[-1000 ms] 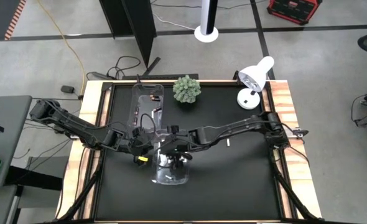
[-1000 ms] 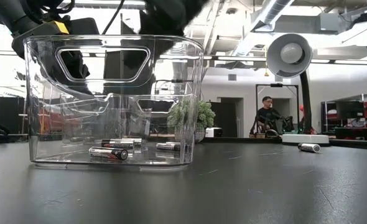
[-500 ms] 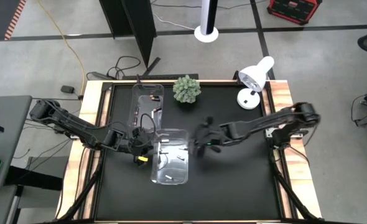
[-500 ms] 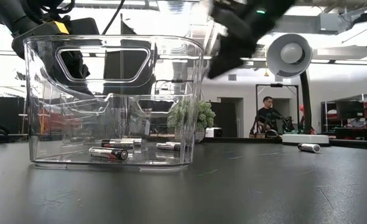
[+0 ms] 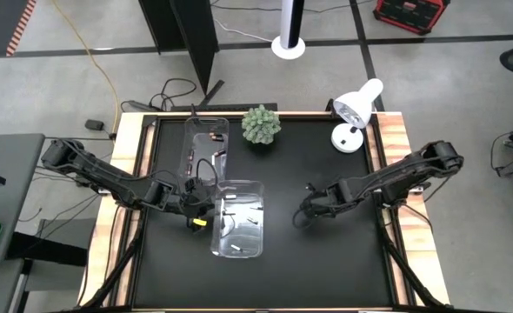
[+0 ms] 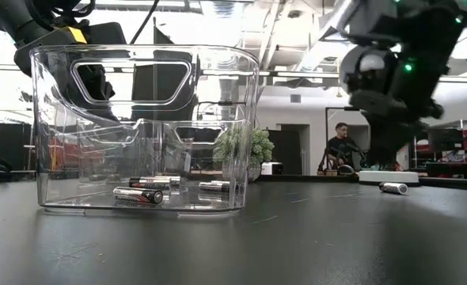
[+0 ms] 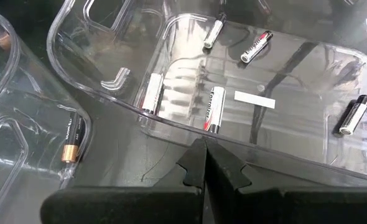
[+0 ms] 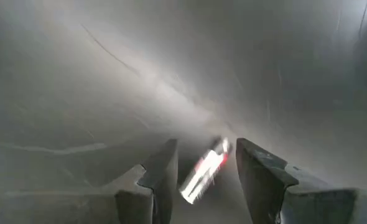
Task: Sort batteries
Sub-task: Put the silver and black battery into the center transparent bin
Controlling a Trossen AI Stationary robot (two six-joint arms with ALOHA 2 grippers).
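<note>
- Right of the clear bin (image 5: 238, 217), your right gripper (image 8: 205, 171) hangs, fingers released around a loose battery (image 8: 203, 169).
- Blur hides whether they touch.
- Left gripper (image 7: 205, 163): clenched, empty.

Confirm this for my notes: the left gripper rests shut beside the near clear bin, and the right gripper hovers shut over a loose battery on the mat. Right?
Not quite. The right gripper is open, not shut: the right wrist view shows its fingers spread with the loose battery lying on the mat between them. The rest holds: the left gripper rests shut beside the near clear bin.
</note>
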